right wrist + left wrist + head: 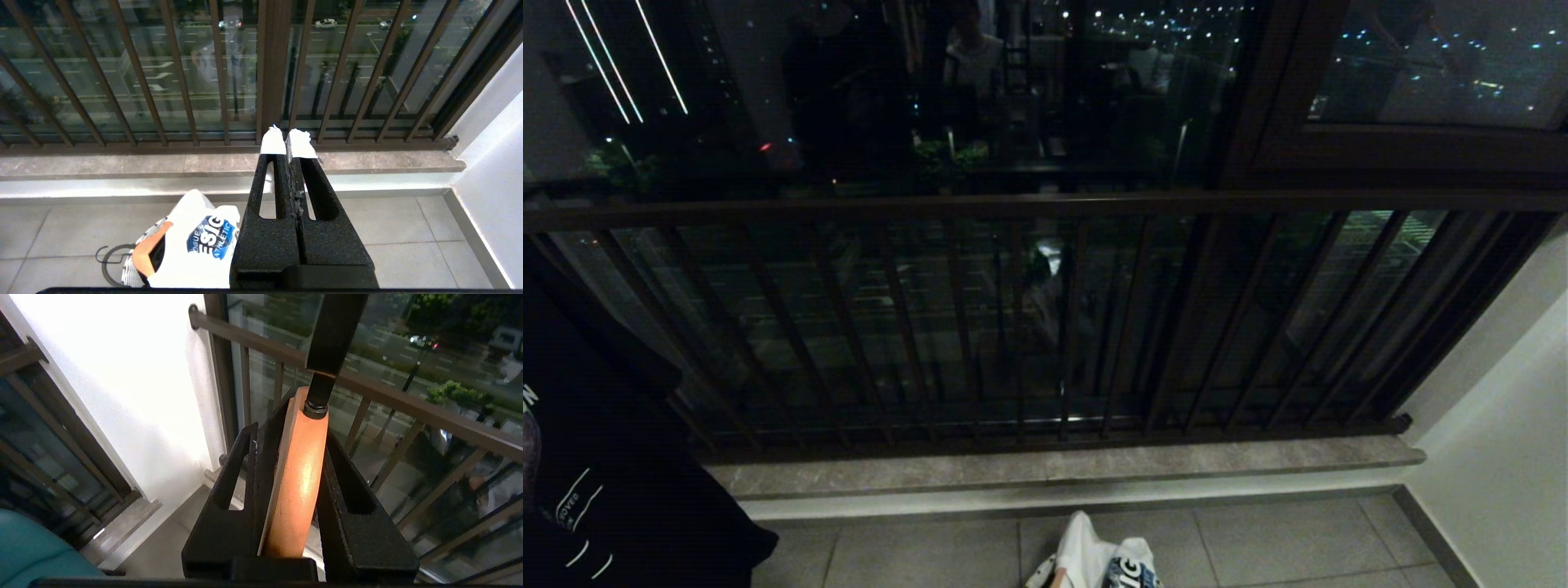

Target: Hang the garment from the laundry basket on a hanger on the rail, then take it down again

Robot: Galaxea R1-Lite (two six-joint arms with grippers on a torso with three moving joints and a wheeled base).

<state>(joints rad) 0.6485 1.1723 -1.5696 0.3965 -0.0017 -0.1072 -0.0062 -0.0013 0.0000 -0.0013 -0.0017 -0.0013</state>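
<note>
The balcony railing (1045, 204) fills the head view and serves as the landmark. Left of it, at that view's edge, hangs a black garment (613, 490) with white print; on the floor tiles (1258, 539) just below the railing's stone ledge (1054, 465) lies a white T-shirt (1107, 559) with a blue logo.

The left end effector (300, 412) pinches a wooden hanger (298, 482) near its black hook stem (320, 392), the jaws pressed against both flat sides. Judged from this grip, the main risk is the smooth curved wood sliding or twisting between the jaws once cloth weight pulls on 1 end, which would tilt the hanger and let the garment slip off. A second risk is the hook missing or snagging, since where its top reaches is out of sight.

The right end effector (289, 143) is pressed together and empty, its white-taped tips pointing at the railing above the ledge.

Only the left wrist view shows the hanger and the grip; neither end effector appears in the head view. Only the right wrist view shows the white T-shirt (196, 245) whole, lying over a second hanger with an orange-brown end, whose thin dark hook (108, 255) lies on the floor. Whether a dark hoop there is the laundry basket cannot be told.
</note>
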